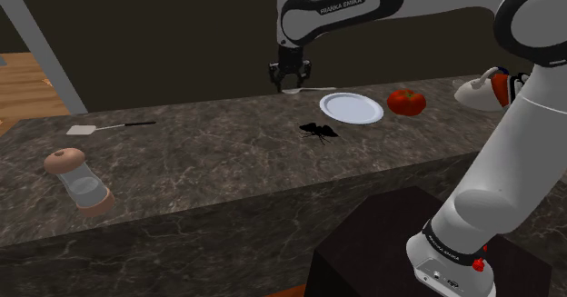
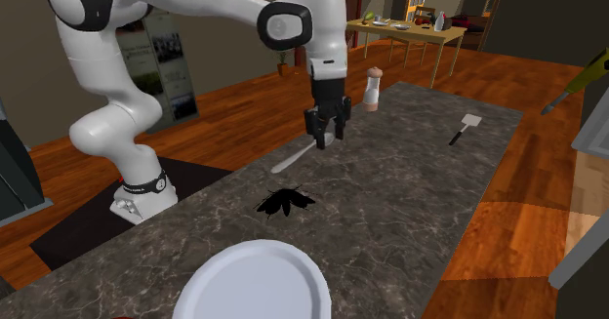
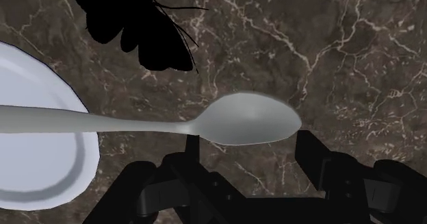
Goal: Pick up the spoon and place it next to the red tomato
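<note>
The claw [image 1: 289, 79] is seen clamped on the grey spoon [image 1: 313, 90], whose bowl is clasped between the two black fingers [image 3: 311, 151] in the wrist view, where the claw [image 3: 250, 142] is shown from behind and the spoon [image 3: 246, 120] is laid crosswise before it. The spoon is held clear of the dark marbled bench [image 1: 227, 150], with its handle pointed toward a white plate [image 1: 351, 108] and, in the wrist view, passed over the rim of that plate [image 3: 34, 154]. In the second exterior view the claw [image 2: 327, 137] is hung straight down from the white arm [image 2: 195, 5] and the spoon [image 2: 293, 157] is tilted, handle end lower. A flat black insect shape [image 1: 318, 131] is found on the bench just beside the plate, toward the stand [image 1: 391, 241]. The red tomato [image 1: 406, 102] is set just beside the plate on the shoulder view's right, so the plate is placed between spoon and tomato. Well apart, at the shoulder view's left, a white spatula [image 1: 91, 129] with a black handle and a brown-capped shaker [image 1: 80, 179] are seen on the bench
</note>
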